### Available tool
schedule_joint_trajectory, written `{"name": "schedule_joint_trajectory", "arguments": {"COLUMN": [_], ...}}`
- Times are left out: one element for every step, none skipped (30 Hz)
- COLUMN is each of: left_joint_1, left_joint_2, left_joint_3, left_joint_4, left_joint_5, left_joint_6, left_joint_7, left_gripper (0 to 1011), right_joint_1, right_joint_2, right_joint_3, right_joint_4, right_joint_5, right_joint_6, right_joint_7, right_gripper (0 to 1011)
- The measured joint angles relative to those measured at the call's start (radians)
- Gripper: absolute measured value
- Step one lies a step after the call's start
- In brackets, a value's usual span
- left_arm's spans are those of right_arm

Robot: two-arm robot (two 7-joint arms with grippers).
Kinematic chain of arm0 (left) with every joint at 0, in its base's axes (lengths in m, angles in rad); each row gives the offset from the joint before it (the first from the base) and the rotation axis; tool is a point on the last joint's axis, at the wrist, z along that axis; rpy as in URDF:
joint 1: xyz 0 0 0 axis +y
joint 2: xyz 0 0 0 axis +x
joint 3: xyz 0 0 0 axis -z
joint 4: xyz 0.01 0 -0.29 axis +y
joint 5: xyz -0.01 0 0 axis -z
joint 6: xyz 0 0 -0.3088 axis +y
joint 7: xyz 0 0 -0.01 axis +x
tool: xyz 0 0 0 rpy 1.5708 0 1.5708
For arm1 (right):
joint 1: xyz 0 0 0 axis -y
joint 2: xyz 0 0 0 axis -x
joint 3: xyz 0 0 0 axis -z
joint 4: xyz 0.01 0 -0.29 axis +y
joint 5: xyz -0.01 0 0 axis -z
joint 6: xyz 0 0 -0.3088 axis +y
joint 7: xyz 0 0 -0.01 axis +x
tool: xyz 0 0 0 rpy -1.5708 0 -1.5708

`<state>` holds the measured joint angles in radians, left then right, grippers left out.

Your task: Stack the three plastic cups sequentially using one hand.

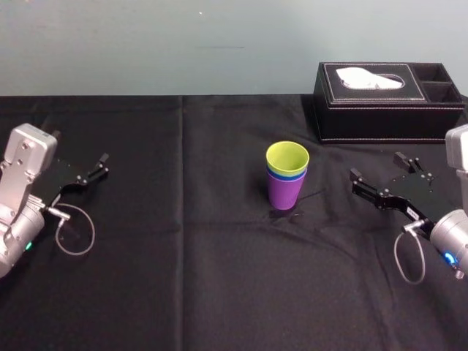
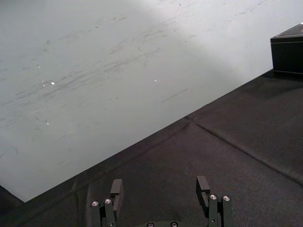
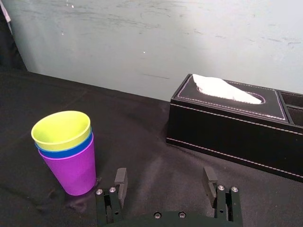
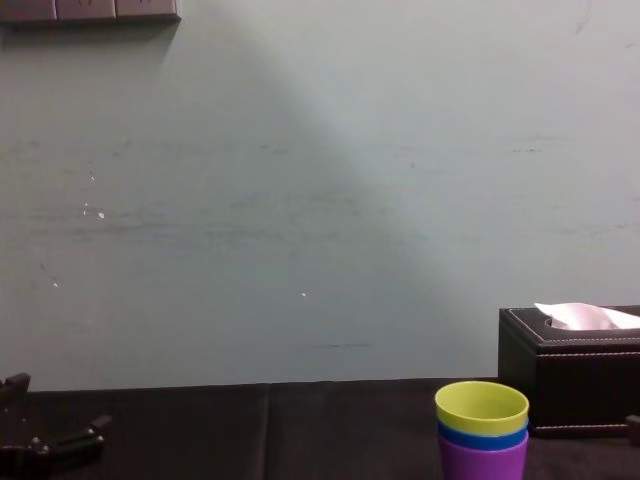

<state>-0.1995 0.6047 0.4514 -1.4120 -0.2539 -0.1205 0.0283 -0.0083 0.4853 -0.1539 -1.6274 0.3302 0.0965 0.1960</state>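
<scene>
The three plastic cups (image 1: 287, 175) stand nested, purple under blue under yellow-green, just right of the bench's (image 1: 183, 278) middle. My right claw (image 1: 377, 167) sits wide and empty near the right edge, and my left claw (image 1: 93, 170) likewise near the left edge. I judge the stacking done; the next move calls only for keeping clear of the stack.

**A:** What's the backdrop like?

**B:** Plain pale green wall (image 4: 300, 200), kinda scuffed, with a grey panel (image 4: 90, 10) high up on the left. Creased black tablecloth (image 1: 183, 256) all over, and a black tissue box (image 1: 387, 102) back right by the wall.
</scene>
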Motion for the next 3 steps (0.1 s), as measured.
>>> {"name": "schedule_joint_trajectory", "arguments": {"left_joint_1": [0.000, 0.000, 0.000], "left_joint_2": [0.000, 0.000, 0.000], "left_joint_3": [0.000, 0.000, 0.000], "left_joint_4": [0.000, 0.000, 0.000], "left_joint_5": [0.000, 0.000, 0.000], "left_joint_6": [0.000, 0.000, 0.000], "left_joint_7": [0.000, 0.000, 0.000], "left_gripper": [1011, 1011, 1011], "right_joint_1": [0.000, 0.000, 0.000], "right_joint_2": [0.000, 0.000, 0.000], "right_joint_3": [0.000, 0.000, 0.000], "right_joint_4": [-0.001, -0.001, -0.001], "right_joint_5": [0.000, 0.000, 0.000], "right_joint_6": [0.000, 0.000, 0.000], "right_joint_7": [0.000, 0.000, 0.000], "right_gripper": [1003, 1003, 1003]}}
